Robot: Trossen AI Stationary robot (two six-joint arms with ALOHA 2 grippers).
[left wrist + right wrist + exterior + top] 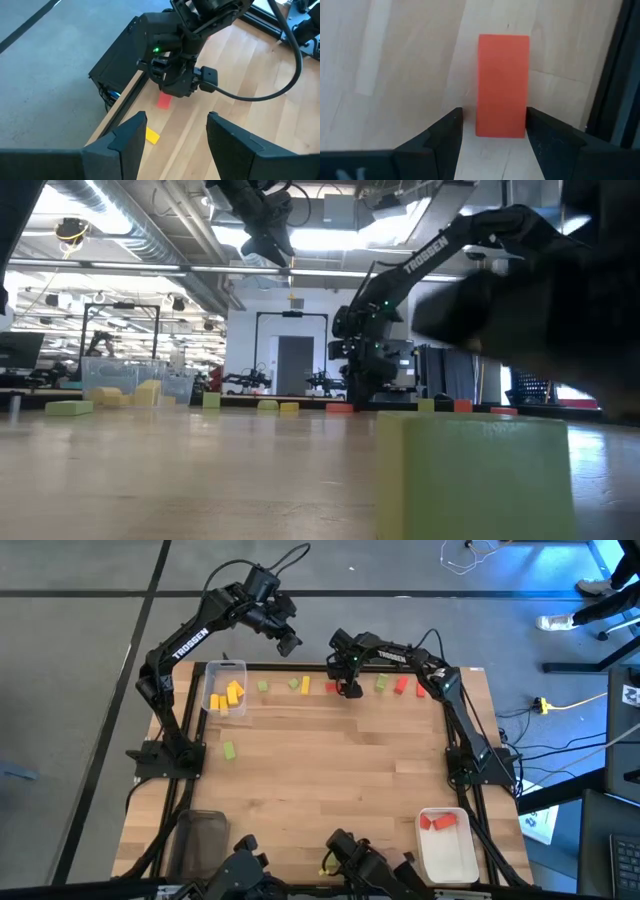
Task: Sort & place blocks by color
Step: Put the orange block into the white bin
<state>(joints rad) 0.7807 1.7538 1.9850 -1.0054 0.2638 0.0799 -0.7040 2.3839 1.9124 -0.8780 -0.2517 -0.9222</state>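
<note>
In your low view, a blurred light green block at five o'clock is cut off by the bottom edge, and a dark blur at two o'clock hides the room. Overhead, the right gripper covers the right end of the red block.
</note>
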